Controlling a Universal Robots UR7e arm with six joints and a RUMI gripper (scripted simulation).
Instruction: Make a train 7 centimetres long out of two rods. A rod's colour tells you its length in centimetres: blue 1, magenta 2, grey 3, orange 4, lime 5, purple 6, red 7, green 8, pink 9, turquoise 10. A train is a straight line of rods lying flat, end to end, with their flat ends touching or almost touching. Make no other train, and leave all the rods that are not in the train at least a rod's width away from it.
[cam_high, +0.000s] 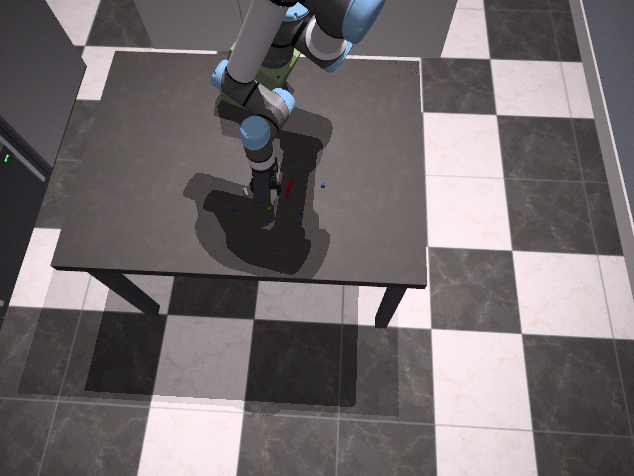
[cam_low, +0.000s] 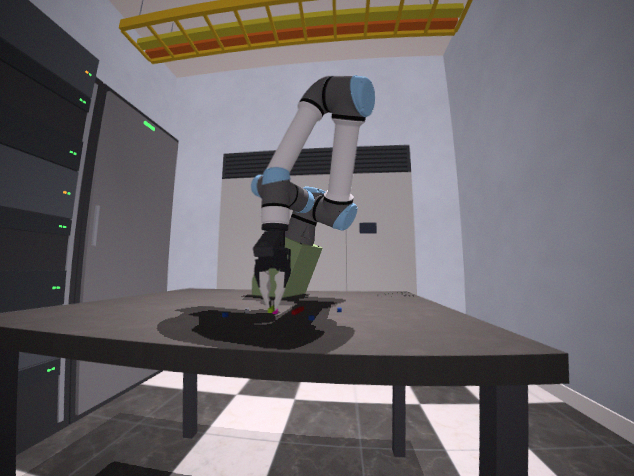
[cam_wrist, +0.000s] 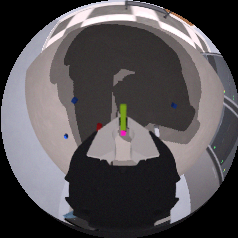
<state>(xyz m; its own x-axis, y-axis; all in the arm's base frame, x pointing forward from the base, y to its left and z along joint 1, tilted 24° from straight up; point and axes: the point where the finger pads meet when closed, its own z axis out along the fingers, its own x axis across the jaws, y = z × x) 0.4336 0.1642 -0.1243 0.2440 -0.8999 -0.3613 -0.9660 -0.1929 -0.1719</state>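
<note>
My gripper (cam_low: 272, 306) (cam_wrist: 123, 117) points down, low over the table, and is shut on a lime rod (cam_high: 269, 208) (cam_low: 270, 309) (cam_wrist: 123, 110). The rod sticks out from between the fingertips, at or just above the table top. A magenta rod (cam_low: 275, 312) (cam_wrist: 123, 133) shows as a small end right by the fingertips, close to the lime rod. The gripper hides the rest of it, and the arm hides it in the top view. I cannot tell whether the two rods touch or line up.
A red rod (cam_high: 288, 188) (cam_low: 298, 310) (cam_wrist: 99, 127) lies close on one side of the gripper, a grey rod (cam_high: 245, 191) (cam_wrist: 157, 132) on the other. Three blue rods (cam_high: 234, 210) (cam_high: 301, 213) (cam_high: 323, 185) lie farther out. The arm's shadow darkens the table (cam_high: 143, 153).
</note>
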